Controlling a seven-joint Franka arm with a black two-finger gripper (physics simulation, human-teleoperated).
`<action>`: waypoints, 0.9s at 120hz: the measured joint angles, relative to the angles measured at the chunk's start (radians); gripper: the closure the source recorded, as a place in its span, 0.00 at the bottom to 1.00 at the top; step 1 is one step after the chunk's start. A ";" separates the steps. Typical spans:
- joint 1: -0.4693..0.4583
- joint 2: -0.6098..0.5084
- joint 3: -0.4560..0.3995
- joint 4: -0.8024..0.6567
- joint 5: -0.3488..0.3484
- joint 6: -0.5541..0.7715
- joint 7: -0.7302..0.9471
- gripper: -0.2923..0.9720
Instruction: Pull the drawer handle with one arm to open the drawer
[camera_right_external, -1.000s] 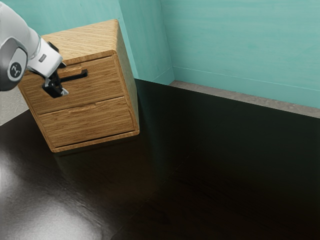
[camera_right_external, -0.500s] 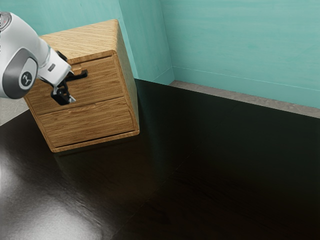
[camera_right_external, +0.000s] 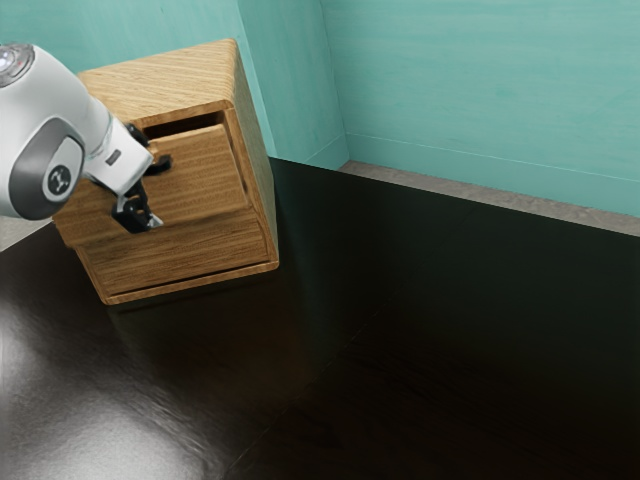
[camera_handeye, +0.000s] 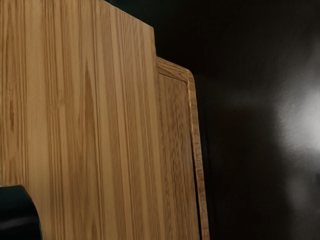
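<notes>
As the arm (camera_right_external: 45, 150) reaches in from the exterior view's left, its black gripper (camera_right_external: 138, 208) sits right against the front of the upper drawer (camera_right_external: 200, 175), open wide around the drawer handle (camera_right_external: 160, 161). The open fingers hook the dark bar near its end toward the exterior view's left, and the bar's other end pokes out just beyond the hand. That upper drawer stands partway out of the wooden cabinet (camera_right_external: 170, 75), and a dark gap shows along its top edge under the cabinet's lid! Below it, the lower drawer (camera_right_external: 185, 250) sits flush and shut.

The cabinet rests on the glossy black worktop (camera_right_external: 420, 360), tucked into the corner by the teal wall (camera_right_external: 480, 80).

Over to the wrist view. Bamboo grain runs close under the hand across the pulled-out drawer front, which stands proud of the cabinet face just past its edge. A blurred black shape (camera_handeye: 17, 212) sits at the corner nearest the gripper, too soft to tell what it is. Beyond the wood, the worktop carries a pale glare.
</notes>
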 joint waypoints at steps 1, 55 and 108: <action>-0.003 -0.003 0.000 -0.004 0.000 0.000 0.000 0.26; -0.037 -0.148 0.001 -0.160 0.000 0.003 -0.003 0.25; -0.024 -0.277 0.003 -0.262 0.009 0.004 -0.004 0.26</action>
